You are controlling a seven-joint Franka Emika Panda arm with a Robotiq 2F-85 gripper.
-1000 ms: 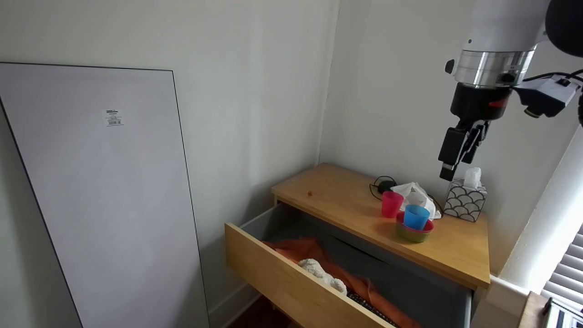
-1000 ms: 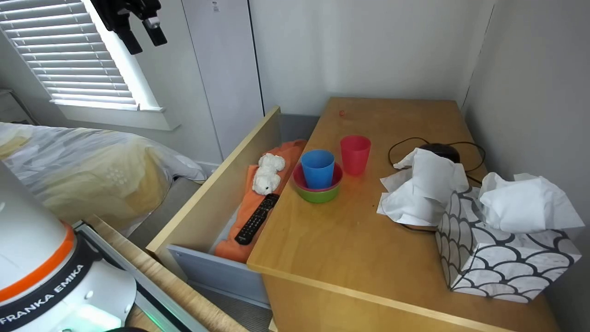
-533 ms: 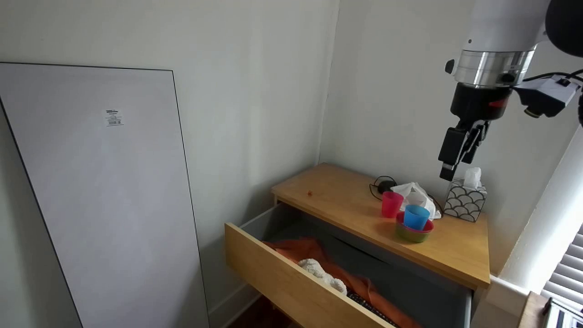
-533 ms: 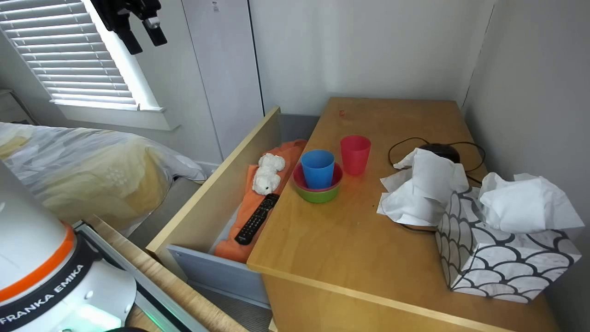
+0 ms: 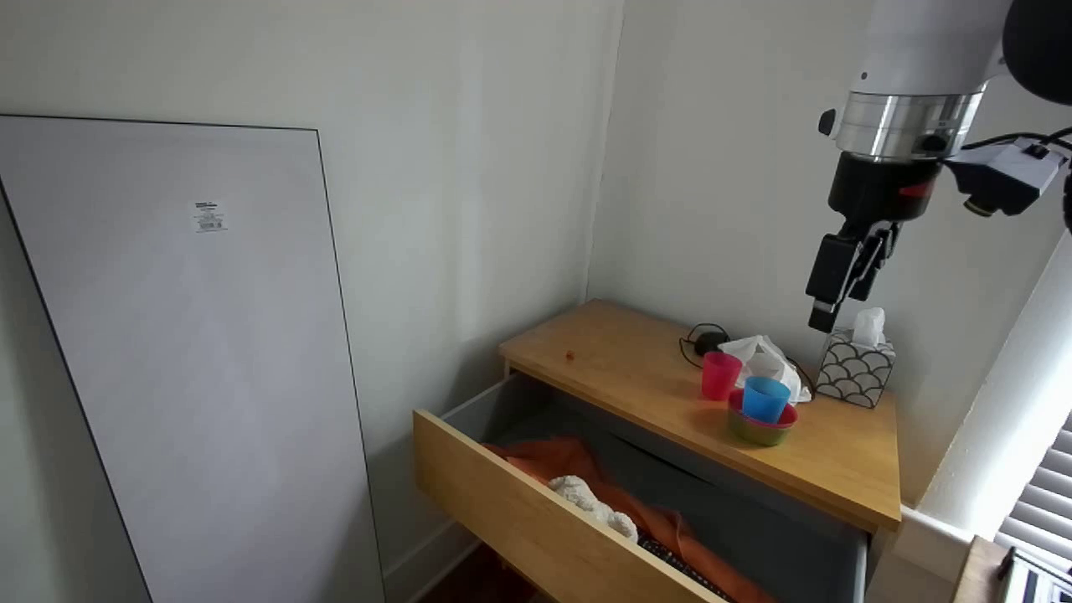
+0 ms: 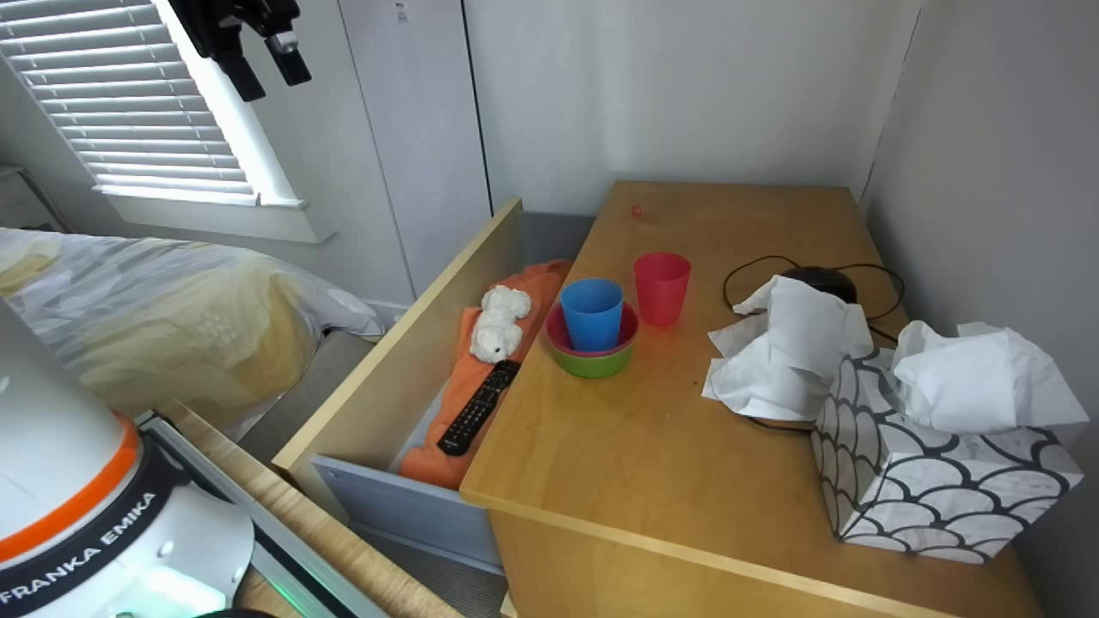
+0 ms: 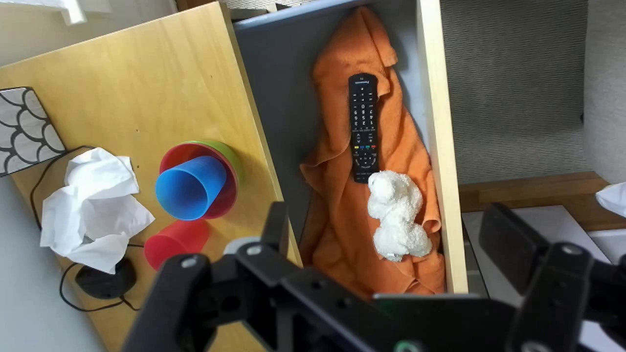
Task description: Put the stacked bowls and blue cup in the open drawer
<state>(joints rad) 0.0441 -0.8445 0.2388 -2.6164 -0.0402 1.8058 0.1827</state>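
Daylight glares near-white at the window blinds, with a bright reflection on your robot base. In an exterior view, you get soft shadow on the wall beside the table and inside the drawer. In your wrist view the remote is crisp, the hand dark and slightly soft.

The arm reads "FRANKA EMIKA"; the remote, "Panasonic" and 0–9.

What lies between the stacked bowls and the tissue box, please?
The wrist view shows a crumpled white tissue and black cord between the bowls and box.
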